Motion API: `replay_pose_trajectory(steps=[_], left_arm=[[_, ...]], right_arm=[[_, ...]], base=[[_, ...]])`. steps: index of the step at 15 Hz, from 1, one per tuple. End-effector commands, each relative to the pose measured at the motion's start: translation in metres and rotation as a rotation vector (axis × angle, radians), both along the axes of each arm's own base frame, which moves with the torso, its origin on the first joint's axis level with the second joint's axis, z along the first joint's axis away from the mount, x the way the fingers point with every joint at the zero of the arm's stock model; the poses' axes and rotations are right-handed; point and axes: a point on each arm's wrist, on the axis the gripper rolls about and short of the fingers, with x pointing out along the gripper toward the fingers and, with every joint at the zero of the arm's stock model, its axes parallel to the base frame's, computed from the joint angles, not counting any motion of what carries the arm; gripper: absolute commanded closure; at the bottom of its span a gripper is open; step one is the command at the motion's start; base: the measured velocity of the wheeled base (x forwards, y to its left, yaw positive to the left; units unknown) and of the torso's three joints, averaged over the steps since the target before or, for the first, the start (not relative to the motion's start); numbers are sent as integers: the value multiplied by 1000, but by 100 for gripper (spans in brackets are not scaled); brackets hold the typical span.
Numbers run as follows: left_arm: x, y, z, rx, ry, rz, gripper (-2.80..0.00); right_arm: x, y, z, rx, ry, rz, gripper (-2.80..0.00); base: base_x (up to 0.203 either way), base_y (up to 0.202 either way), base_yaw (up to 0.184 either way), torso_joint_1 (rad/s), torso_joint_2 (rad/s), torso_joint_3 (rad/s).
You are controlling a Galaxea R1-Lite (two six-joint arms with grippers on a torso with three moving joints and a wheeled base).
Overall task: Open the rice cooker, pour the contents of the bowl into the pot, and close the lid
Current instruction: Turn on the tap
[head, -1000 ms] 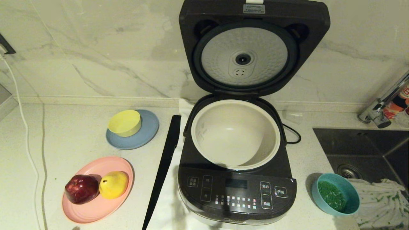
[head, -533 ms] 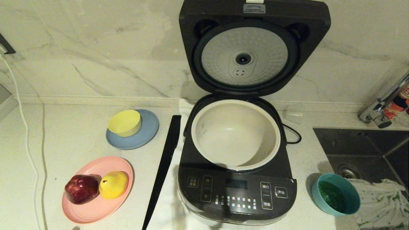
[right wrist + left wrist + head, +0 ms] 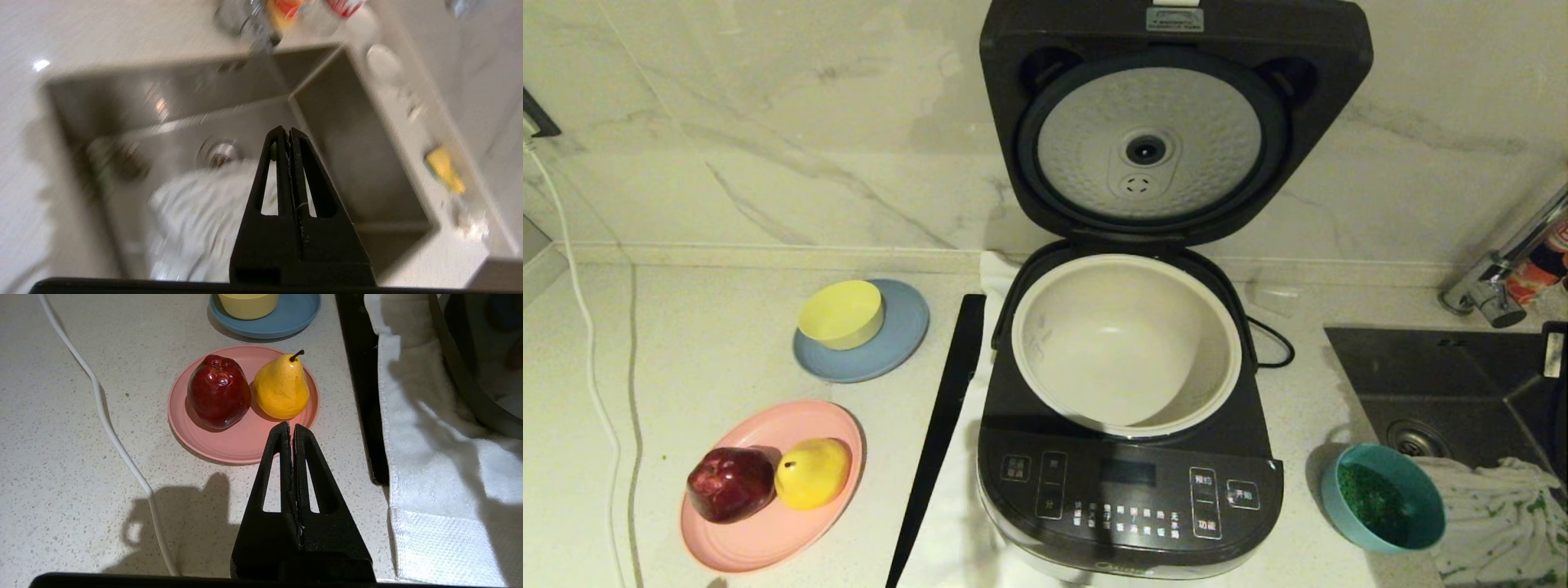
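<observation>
The rice cooker stands mid-counter with its lid swung up, showing the dimpled silver plate. Nothing lies in the cream pot inside it. To the cooker's front right, by the sink, the teal bowl holds the green contents. My right gripper is shut on nothing and hangs over the sink; in the head view only a dark part of that arm shows at the right edge, behind and right of the bowl. The left gripper is shut and parked above the counter, near the pink plate.
A pink plate carries a red apple and a yellow pear. A yellow bowl sits on a grey-blue plate. A black strip and white towel lie by the cooker's left. A patterned cloth hangs over the sink.
A dark part of the right arm has come into the head view at the right edge, above the sink. A shadow has fallen over the bowl. The cooker and bowl have not moved.
</observation>
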Motion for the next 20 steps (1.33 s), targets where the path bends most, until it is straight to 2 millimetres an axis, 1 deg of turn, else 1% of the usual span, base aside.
replay_pose_trajectory(steps=[1, 3, 10, 14, 17, 20], left_arm=[[0, 0, 0, 0, -1, 1, 0], [0, 0, 0, 0, -1, 1, 0], [0, 0, 0, 0, -1, 1, 0], [0, 0, 0, 0, -1, -1, 0], [0, 0, 0, 0, -1, 1, 0], [0, 0, 0, 0, -1, 0, 0]], right_arm=[[49, -20, -26, -18, 33, -41, 0], [72, -31, -21, -41, -15, -60, 0], [128, -65, -16, -72, -86, -86, 0], [164, -76, -29, -76, -89, -79, 0], [185, -79, -38, -80, -98, -72, 0], [198, -82, -33, -86, -124, -70, 0]], base=[[0, 0, 0, 0, 0, 0], [0, 0, 0, 0, 0, 0], [0, 0, 0, 0, 0, 0], [0, 0, 0, 0, 0, 0], [0, 0, 0, 0, 0, 0], [0, 0, 0, 0, 0, 0]])
